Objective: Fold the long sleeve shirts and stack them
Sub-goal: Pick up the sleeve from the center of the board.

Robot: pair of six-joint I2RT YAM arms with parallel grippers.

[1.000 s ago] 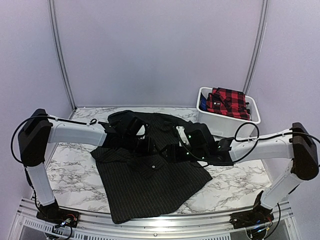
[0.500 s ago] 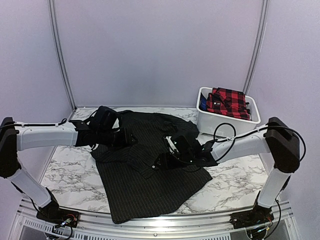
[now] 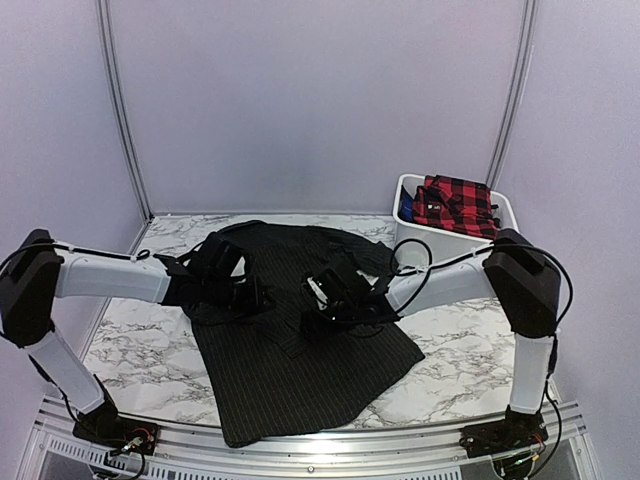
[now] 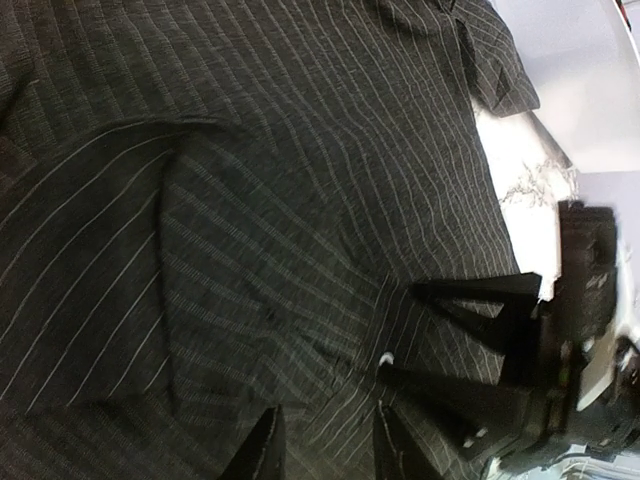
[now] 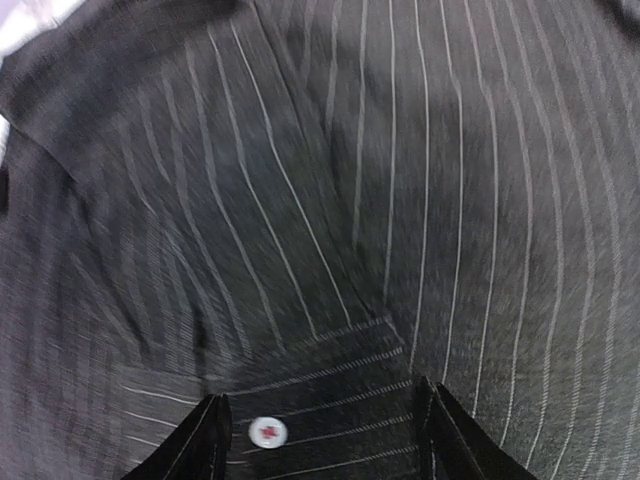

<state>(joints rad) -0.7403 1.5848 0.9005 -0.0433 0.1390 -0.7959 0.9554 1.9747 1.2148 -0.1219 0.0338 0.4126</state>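
**Top external view.** The black pinstriped shirt [image 3: 300,370] lies spread on the marbled surface [image 3: 140,350]. Its hem points toward the near edge and its upper part is rumpled beneath the two arms. The left end effector [image 3: 262,298] and the right end effector [image 3: 316,318] both sit low over the chest of the garment, near each other. Neither opening can be judged from this height. At the far right a white bin [image 3: 450,255] holds a red-and-black plaid shirt [image 3: 458,203], close beside the black one.

**Left wrist view.** The cloth fills the picture: dark fabric with fine pale stripes and a folded flap [image 4: 90,290] lying over the body panel. The left end effector's two fingertips stand a narrow way apart at the lower edge, with striped cloth between them. Whether they pinch it cannot be told. The right end effector shows at the right, its fingers spread on the shirt beside a small pale button [image 4: 387,358].

**Right wrist view.** The stripes run in long curves over shallow wrinkles. The right end effector stands wide, one finger [image 5: 205,445] on either side of the button placket. The button lies between them, and no cloth is clamped.
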